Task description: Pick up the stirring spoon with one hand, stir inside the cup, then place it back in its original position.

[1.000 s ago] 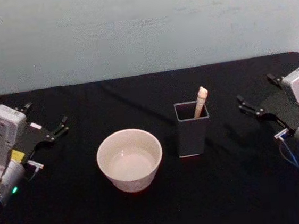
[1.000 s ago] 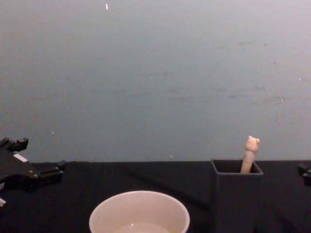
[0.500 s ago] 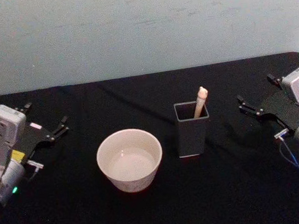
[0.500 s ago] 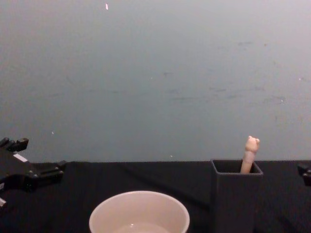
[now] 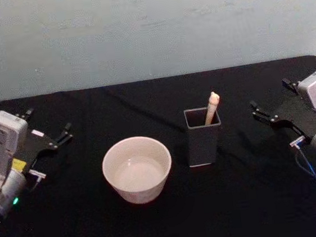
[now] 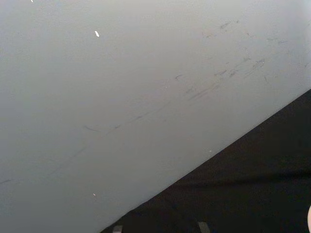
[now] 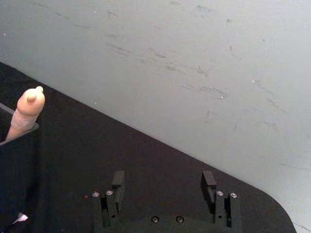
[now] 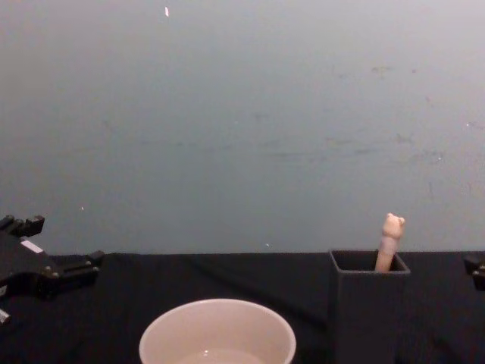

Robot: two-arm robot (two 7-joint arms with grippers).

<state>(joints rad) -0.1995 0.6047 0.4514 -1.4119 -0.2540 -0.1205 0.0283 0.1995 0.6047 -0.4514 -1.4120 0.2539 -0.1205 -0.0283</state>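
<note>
Head view: the spoon stands in the dark holder, its pale handle leaning against the far right corner and poking above the rim. The cup sits just left of the holder and a little nearer, not touching it. Both rest on the black table. The left gripper lies at the far left of the table, fingers spread and empty, well apart from the cup. The right gripper lies at the far right, fingers likewise spread with nothing between them, well apart from the holder.

Left wrist view: a grey wall and a strip of the table.

Right wrist view: the right gripper shows its two black fingers wide apart over bare table. The spoon's knob rises from the holder off to the side.

Chest view: the cup's rim is near and left of centre. The holder stands to its right with the spoon's animal-head knob above its far edge. The left gripper reaches in from the left edge, released. A bit of the right gripper shows at the right edge.
</note>
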